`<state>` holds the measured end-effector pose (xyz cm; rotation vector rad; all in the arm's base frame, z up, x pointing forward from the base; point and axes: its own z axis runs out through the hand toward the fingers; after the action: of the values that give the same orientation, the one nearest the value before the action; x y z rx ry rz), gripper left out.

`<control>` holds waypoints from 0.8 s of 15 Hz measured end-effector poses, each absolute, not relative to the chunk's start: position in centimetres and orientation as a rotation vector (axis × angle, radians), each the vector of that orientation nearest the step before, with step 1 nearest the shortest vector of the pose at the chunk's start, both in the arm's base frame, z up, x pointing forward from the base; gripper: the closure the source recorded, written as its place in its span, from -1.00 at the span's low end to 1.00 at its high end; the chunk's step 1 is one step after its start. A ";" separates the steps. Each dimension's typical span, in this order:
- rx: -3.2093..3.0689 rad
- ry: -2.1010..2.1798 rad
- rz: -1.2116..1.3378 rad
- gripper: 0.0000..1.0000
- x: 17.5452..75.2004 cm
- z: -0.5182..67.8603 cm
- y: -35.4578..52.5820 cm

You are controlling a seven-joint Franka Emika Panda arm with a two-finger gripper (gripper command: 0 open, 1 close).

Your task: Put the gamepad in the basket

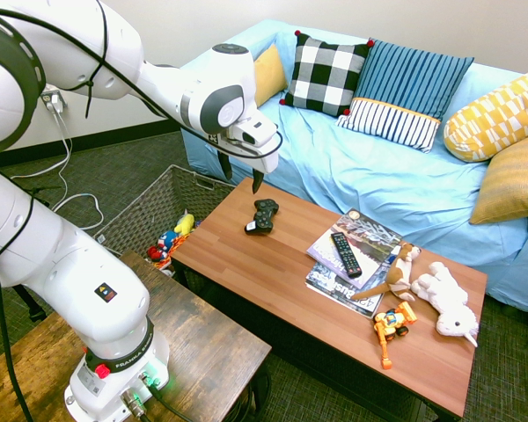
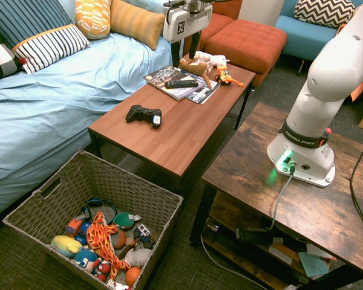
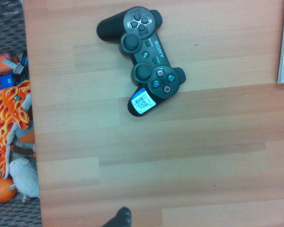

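- I see the gripper (image 1: 257, 170) hanging in the air above the wooden coffee table (image 1: 273, 281), fingers spread apart with nothing between them.
- The gamepad (image 1: 262, 216) lies flat on the tabletop just below the gripper, untouched. In the wrist view its Sony face is up and a white code sticker sits on one handle horn (image 3: 142, 101).
- The basket (image 2: 112, 187) stands on the carpet past the table's short end, well below gripper height. It holds a heap of toys, among them an orange spotted plush (image 2: 103, 238).
- Farther along the table from the gripper: a black TV remote (image 1: 345, 254) lying on a stack of magazines (image 1: 348, 259); beyond those a brown plush (image 1: 396, 272), a white plush (image 1: 449, 303) and a small orange toy digger (image 1: 392, 327).
- The tabletop is reddish wood-grain, bare around the gamepad.
- A sofa under a light blue cover (image 1: 396, 176) runs along the far side of the table, with checked, striped and yellow cushions.
- Floor is dark grey-green carpet; an orange ottoman (image 2: 245, 39) sits beyond the table in the second exterior view.
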<state>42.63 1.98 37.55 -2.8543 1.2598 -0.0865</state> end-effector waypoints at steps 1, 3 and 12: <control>-2.854 1.259 -0.088 -1.00 42.7 37.6 2.0; -2.879 1.240 -0.095 -1.00 43.1 36.9 2.1; -2.993 0.982 -0.154 -1.00 54.3 28.2 3.3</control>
<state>54.30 3.25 28.23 -2.9935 0.9823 -0.1542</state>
